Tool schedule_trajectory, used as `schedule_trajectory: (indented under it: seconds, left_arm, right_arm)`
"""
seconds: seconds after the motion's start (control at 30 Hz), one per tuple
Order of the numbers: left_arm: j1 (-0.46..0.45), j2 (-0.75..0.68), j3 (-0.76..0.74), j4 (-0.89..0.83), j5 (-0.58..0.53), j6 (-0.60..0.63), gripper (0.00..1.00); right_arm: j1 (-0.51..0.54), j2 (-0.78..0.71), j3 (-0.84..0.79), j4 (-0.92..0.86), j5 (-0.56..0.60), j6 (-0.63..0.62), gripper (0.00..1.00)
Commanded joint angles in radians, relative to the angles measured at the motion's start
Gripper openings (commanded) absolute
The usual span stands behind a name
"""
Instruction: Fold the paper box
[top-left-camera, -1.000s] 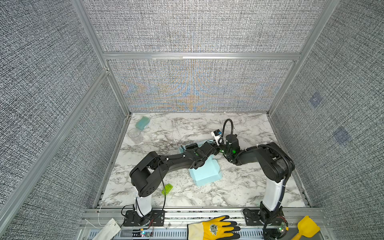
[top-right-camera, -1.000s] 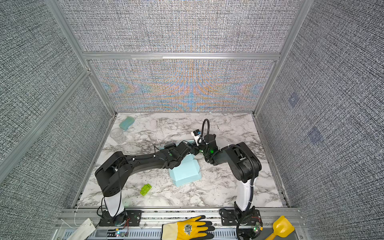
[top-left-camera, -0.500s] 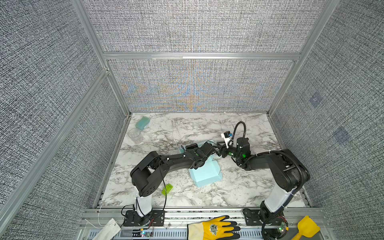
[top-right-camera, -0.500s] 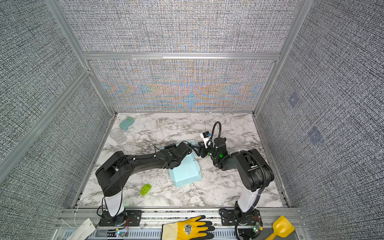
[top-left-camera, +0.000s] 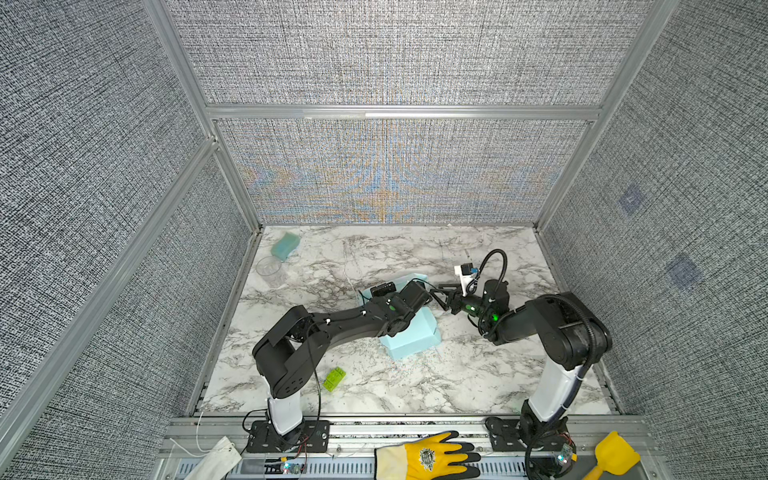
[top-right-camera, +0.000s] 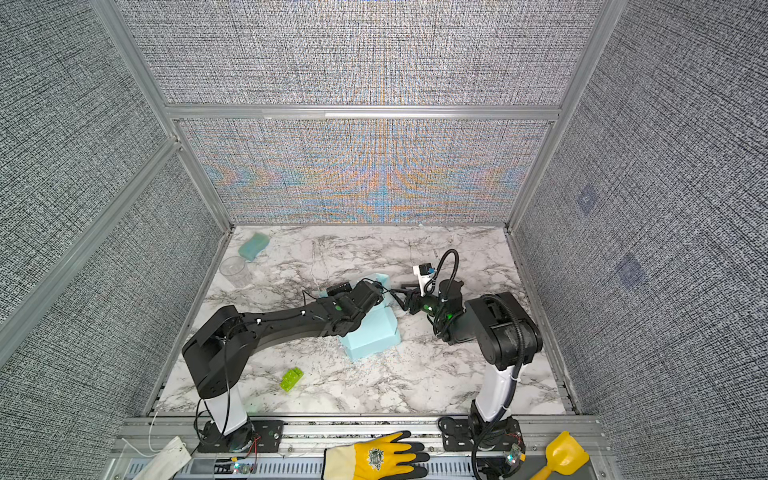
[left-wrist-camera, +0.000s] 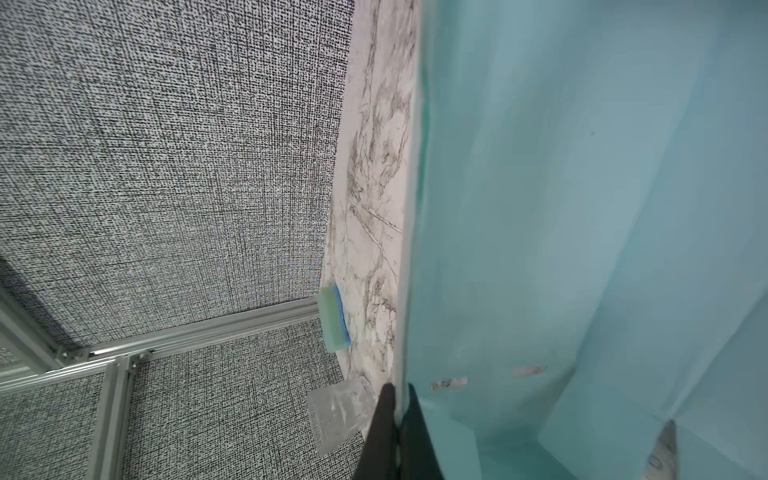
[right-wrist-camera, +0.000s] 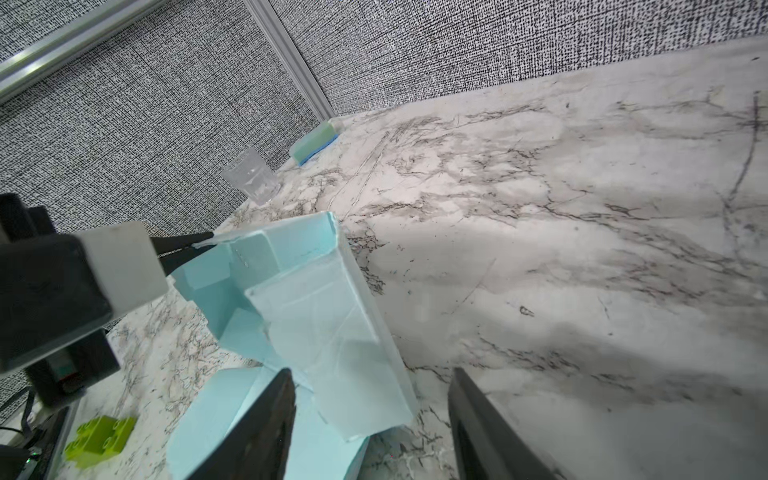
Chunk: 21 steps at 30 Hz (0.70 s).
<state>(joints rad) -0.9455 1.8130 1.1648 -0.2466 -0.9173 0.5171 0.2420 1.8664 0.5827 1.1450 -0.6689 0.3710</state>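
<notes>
The pale blue paper box (top-left-camera: 412, 337) (top-right-camera: 372, 332) stands partly folded mid-table, with one wall upright at its far side. My left gripper (left-wrist-camera: 397, 400) is shut on the edge of that upright wall (left-wrist-camera: 540, 208). The right wrist view shows the left gripper's fingers (right-wrist-camera: 183, 246) pinching the box's rim (right-wrist-camera: 291, 226). My right gripper (right-wrist-camera: 370, 409) (top-left-camera: 441, 296) is open just right of the box. A loose pale flap (right-wrist-camera: 332, 332) lies ahead of its fingers, and nothing is held between them.
A teal sponge (top-left-camera: 285, 244) and a clear cup (top-left-camera: 271, 268) sit at the far left near the wall. A lime-green brick (top-left-camera: 334, 379) lies front left by the left arm's base. A yellow glove (top-left-camera: 424, 459) and a yellow scoop (top-left-camera: 613, 455) rest beyond the front rail.
My right arm has drawn back to the right, away from the box's top. The left gripper has kept its pinch on the box wall.
</notes>
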Motion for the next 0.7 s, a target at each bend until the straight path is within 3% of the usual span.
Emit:
schedule_trajectory:
  seconds: [0.0,0.2,0.67]
  left_arm:
    - [-0.012,-0.006,0.005,0.021,-0.033,0.004,0.0]
    - [-0.037,-0.003,0.004,0.01,-0.044,-0.003,0.0]
    - [-0.049,-0.007,-0.002,0.006,-0.029,-0.015,0.0]
  right_arm:
    - [0.0,0.017,0.013,0.053,-0.03,0.011,0.57]
    - [0.015,0.032,0.045,-0.017,-0.032,-0.048,0.48]
    - [0.066,0.031,0.056,-0.083,-0.012,-0.13,0.43]
